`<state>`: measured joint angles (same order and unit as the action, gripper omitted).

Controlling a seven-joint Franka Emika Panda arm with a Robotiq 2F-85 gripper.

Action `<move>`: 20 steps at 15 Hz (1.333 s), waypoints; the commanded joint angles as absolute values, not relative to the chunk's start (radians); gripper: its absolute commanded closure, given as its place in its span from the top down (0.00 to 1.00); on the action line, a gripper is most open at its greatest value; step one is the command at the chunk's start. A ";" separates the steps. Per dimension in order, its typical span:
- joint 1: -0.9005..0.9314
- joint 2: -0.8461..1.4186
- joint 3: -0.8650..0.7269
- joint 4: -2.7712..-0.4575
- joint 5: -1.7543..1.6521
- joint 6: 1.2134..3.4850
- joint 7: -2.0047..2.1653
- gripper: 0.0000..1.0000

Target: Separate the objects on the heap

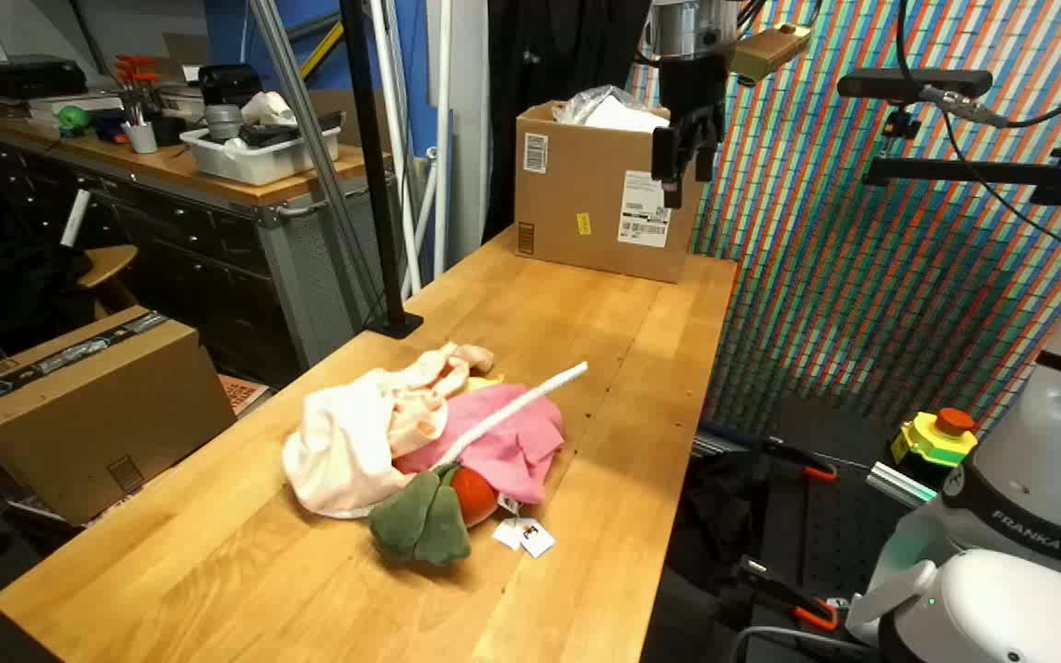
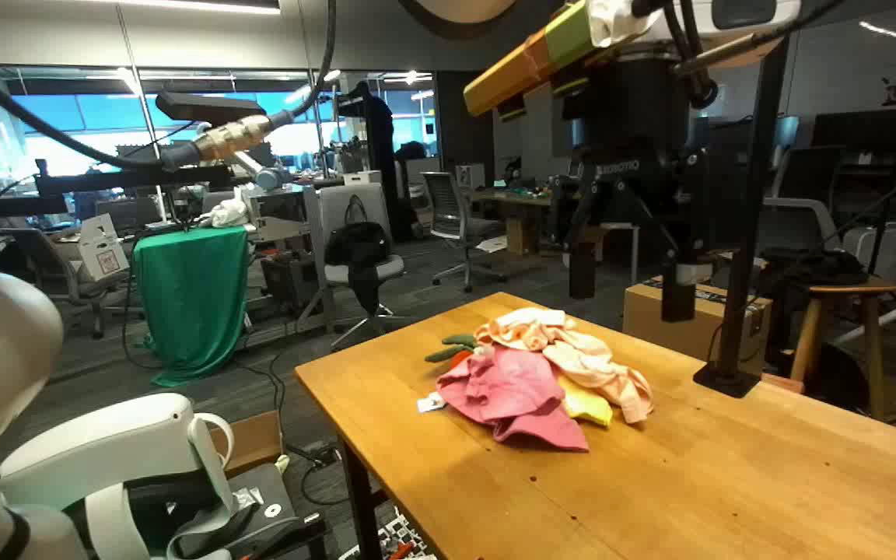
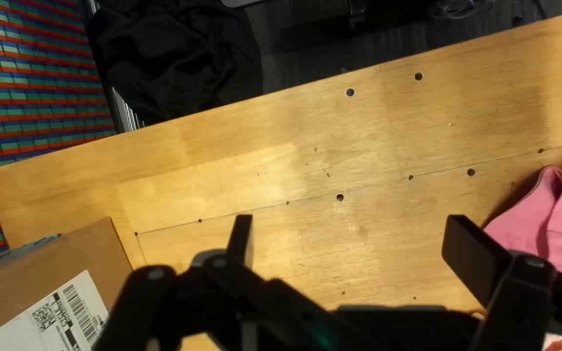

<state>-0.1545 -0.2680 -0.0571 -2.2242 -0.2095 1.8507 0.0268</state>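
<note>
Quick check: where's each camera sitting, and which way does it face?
In an exterior view: raised by the table, facing the labelled box; gripper at top, white arm right.
In an exterior view: roughly opposite, looking out past the green cloth; gripper upper right, arm left.
Wrist view: at the wrist, looking down on the table; spread fingers at bottom.
All three views share the pink cloth.
</note>
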 commanded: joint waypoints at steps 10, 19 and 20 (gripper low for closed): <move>-0.111 -0.233 -0.053 -2.205 -0.267 1.853 -0.028 1.00; -0.023 -0.178 -0.015 -2.196 -0.289 1.969 -0.129 1.00; -0.013 -0.169 -0.010 -2.198 -0.285 1.995 -0.136 1.00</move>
